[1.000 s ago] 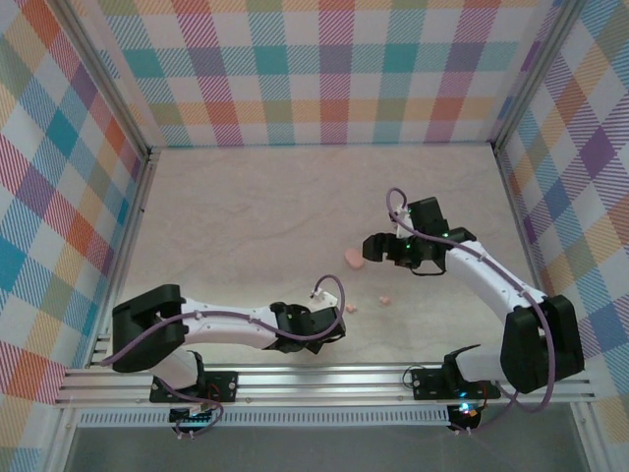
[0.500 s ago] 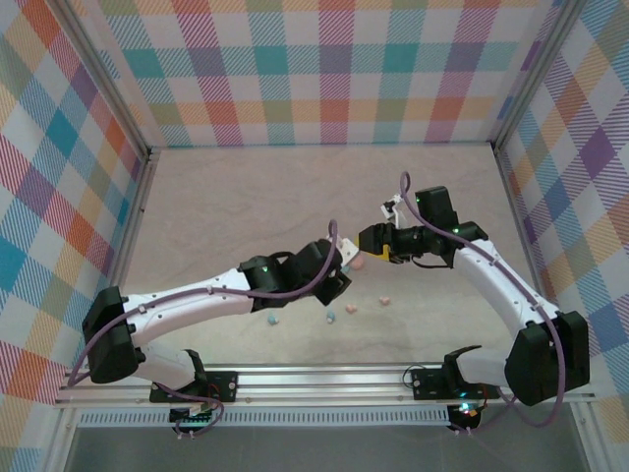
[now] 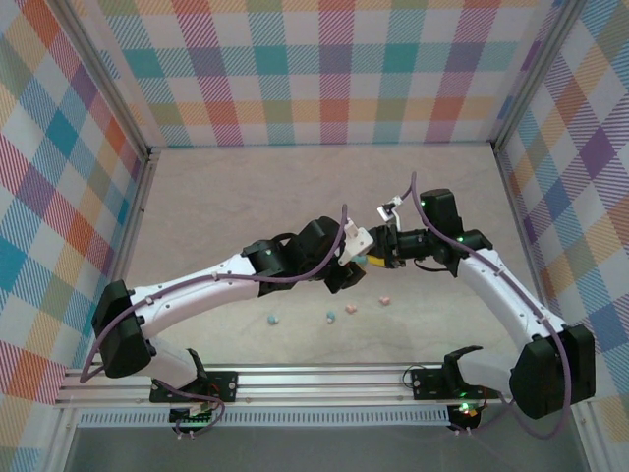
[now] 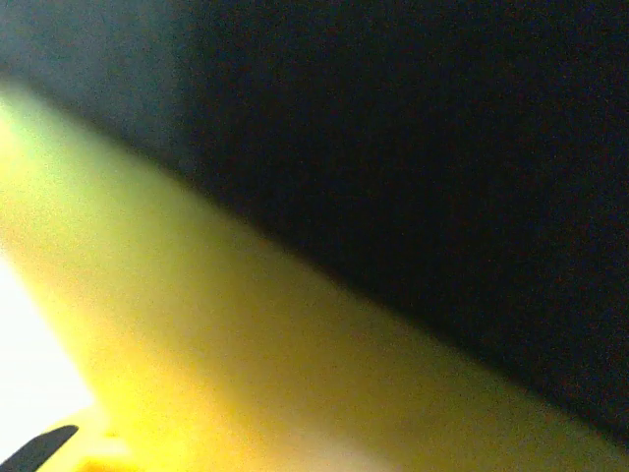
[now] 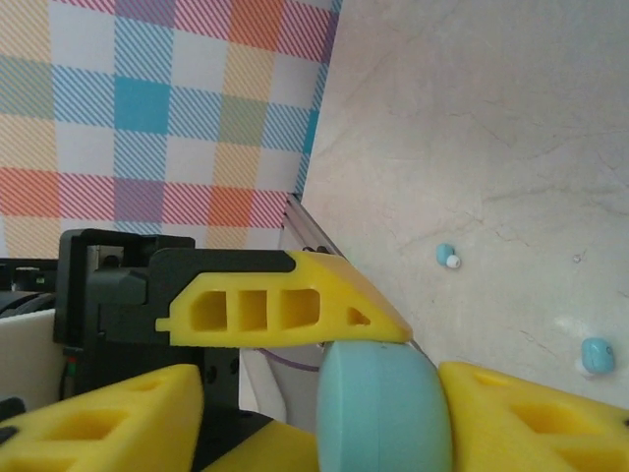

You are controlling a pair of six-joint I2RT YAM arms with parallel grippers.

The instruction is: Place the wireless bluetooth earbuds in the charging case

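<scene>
In the right wrist view a light blue oval charging case stands on edge. My left gripper is shut on it, with one yellow finger across its top and the other below. My right gripper is open and straddles the case. Its right finger is against the case and its left finger stands apart. From above, both grippers meet at the table's centre over the case. Two blue earbuds and two pink ones lie loose on the table. The left wrist view is a yellow and dark blur.
Plaid walls close the table on three sides. An aluminium rail runs along the near edge. The blue earbuds lie on the beige tabletop beyond my right fingers.
My left arm swung from the near edge up to the centre with its gripper shut. My right gripper rose to meet it, and its jaws narrowed around the case.
</scene>
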